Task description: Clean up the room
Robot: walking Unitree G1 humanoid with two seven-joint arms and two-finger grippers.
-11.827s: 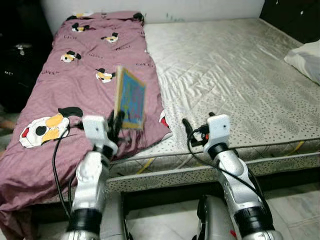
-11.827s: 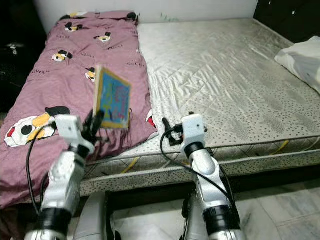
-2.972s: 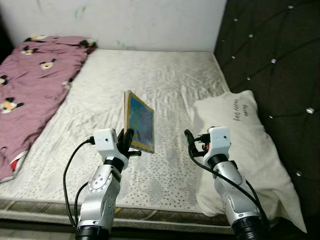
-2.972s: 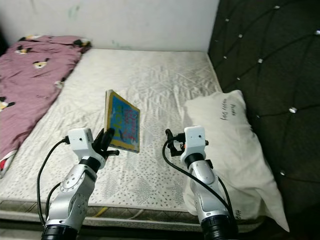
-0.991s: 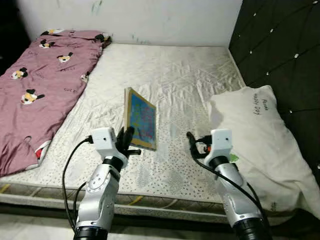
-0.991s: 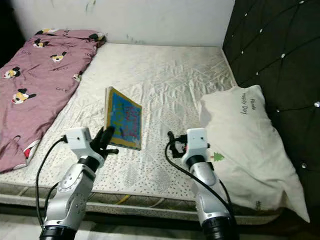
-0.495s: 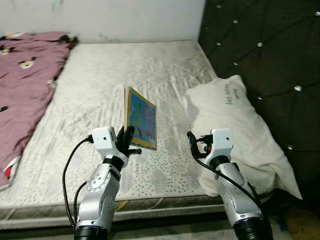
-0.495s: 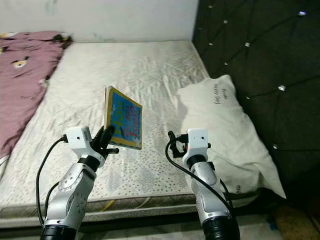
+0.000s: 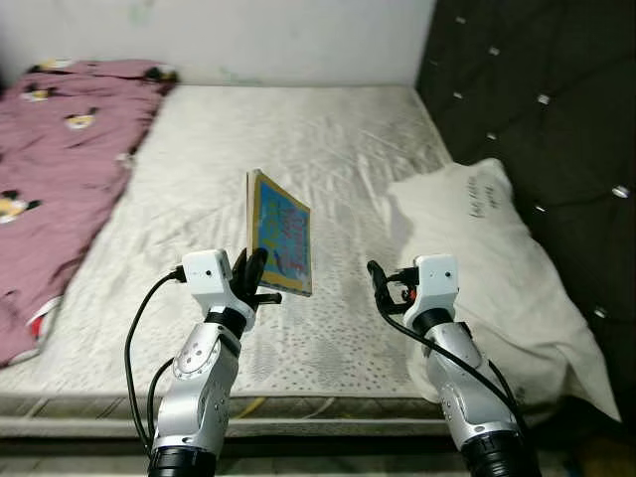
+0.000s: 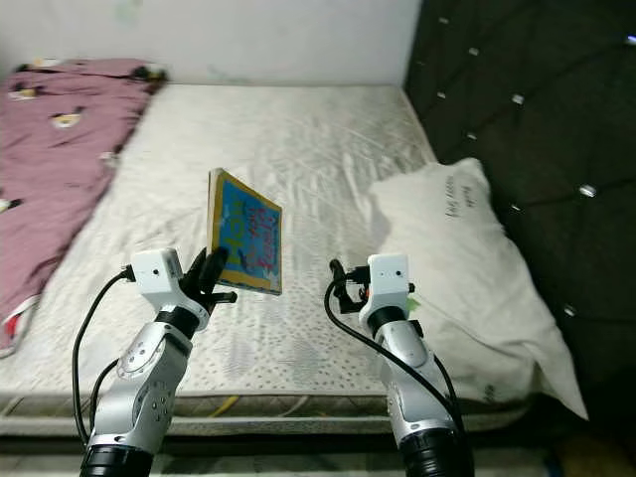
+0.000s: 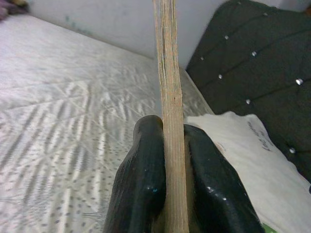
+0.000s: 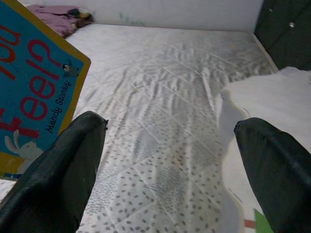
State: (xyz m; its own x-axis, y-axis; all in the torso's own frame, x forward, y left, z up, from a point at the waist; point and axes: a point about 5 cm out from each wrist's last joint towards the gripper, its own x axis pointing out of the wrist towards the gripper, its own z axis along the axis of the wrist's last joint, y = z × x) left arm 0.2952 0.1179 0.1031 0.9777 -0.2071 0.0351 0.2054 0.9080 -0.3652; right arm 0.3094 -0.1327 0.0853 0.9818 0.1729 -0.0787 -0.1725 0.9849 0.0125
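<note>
Out over the near edge of the bed (image 9: 328, 149) we have the book (image 9: 279, 234) carried upright in the air; our left hand (image 9: 250, 281) is pinching it by its lower edge, and the left wrist view shows both black fingers (image 11: 141, 189) pressed flat against the covers with the page block between them; our right hand (image 9: 383, 288) hangs level beside it on the right, its fingers spread wide and holding nothing. Below lies a bare pale mattress; a white pillow (image 9: 487, 248) sits at the right against the dark tufted headboard (image 9: 537, 89); a maroon cartoon-print blanket (image 9: 60, 149) lies along the far left. We judge this the carrying step of the tidy-up, book in hand and not yet put away; the next move calls for finding somewhere to set it down, keeping the pinch firm so the tall book does not tip.
</note>
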